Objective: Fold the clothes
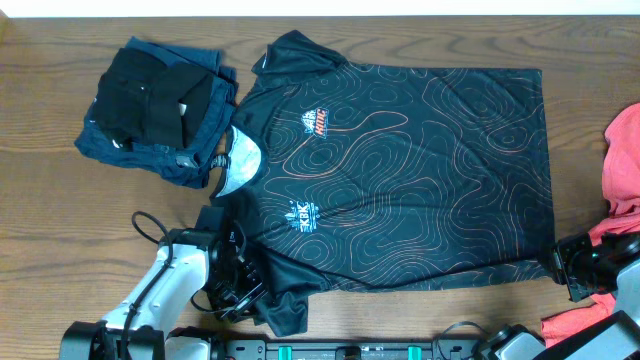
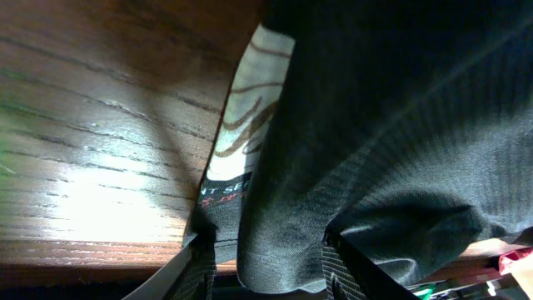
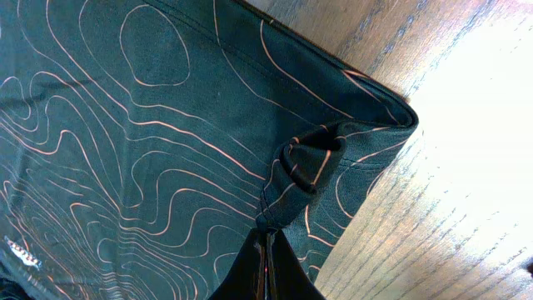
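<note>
Sitting just beside the collar end of the black shirt (image 1: 400, 170), farthest left, a pile of dark clothes (image 1: 160, 110) is resting on the wooden desk (image 1: 60, 210), a black piece lying on top of navy ones. Below that pile, the left claw (image 1: 238, 283) is reaching in at the shirt's near sleeve. In the left wrist view its fingers (image 2: 185, 275) are standing apart with sleeve cloth drooping between them. I cannot tell whether they are pinching the cloth or have let it go. A strip of pale lining with a printed label is showing along that sleeve's edge, with bare wood beyond it.

The shirt itself is lying spread flat across the middle of the desk, front up, with its collar pointing left and its hem pointing right. The grey inside of the neck is showing, thin orange contour lines are running all over the fabric, and two small logos are sitting near the collar.

At the shirt's near hem corner, the right claw (image 1: 566, 272) is clenched tight on the cloth. The right wrist view is showing that corner gathered into a small raised fold at the closed fingertips.

Past the hem, at the far right, a coral-red garment (image 1: 625, 150) is lying bunched, running off the edge of view, with the right arm crossing in front of it.
</note>
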Controlling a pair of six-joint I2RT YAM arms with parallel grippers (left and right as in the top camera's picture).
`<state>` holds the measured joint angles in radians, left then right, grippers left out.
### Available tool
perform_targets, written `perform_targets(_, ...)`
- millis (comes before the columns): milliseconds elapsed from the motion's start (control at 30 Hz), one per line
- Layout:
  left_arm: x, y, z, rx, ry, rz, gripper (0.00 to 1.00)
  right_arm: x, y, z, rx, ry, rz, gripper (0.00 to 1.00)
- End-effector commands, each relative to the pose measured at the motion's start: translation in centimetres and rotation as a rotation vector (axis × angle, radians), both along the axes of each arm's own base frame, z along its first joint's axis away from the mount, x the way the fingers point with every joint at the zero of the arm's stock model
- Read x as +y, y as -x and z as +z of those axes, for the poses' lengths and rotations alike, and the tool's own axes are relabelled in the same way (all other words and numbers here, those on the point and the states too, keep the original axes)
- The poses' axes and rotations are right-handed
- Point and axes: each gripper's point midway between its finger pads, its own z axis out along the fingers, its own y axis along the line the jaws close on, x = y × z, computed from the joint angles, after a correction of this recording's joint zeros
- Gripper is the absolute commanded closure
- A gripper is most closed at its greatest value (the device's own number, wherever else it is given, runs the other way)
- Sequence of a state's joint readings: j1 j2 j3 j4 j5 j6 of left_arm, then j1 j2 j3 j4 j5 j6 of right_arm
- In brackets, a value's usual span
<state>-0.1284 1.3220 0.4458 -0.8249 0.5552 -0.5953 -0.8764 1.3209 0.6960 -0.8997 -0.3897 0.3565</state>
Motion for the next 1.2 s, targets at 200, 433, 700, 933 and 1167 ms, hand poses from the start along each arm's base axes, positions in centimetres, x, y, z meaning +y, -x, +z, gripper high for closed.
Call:
perform_targets(200,-0.6,-2.2,2.4,-0.105,0.044,-0.05,0.57,-0.1,-0.5,0.4,-0.017,0.002,-0.003,0.99)
perform_targets(433,0.8,-0.3,2.3,-0.029,-0.047,-0.033,0.67,-0.1,-0.5,0.4,-0.017,0.002,-0.003,0.99)
perform_targets(700,3.0,1.0,1.5,0.035,-0.188,-0.01,0.69,-0.1,-0.5,0.4,-0.017,0.002,-0.004,0.99)
perform_targets(933,3.2,1.0,0.8,0.038,-0.21,0.031,0.68,-0.2,-0.6,0.4,-0.02,0.005,-0.004,0.99)
perform_targets(1167,2.2,2.3,-1.4,0.048,-0.152,0.082,0.68,-0.3,-0.7,0.5,-0.025,0.012,-0.004,0.99)
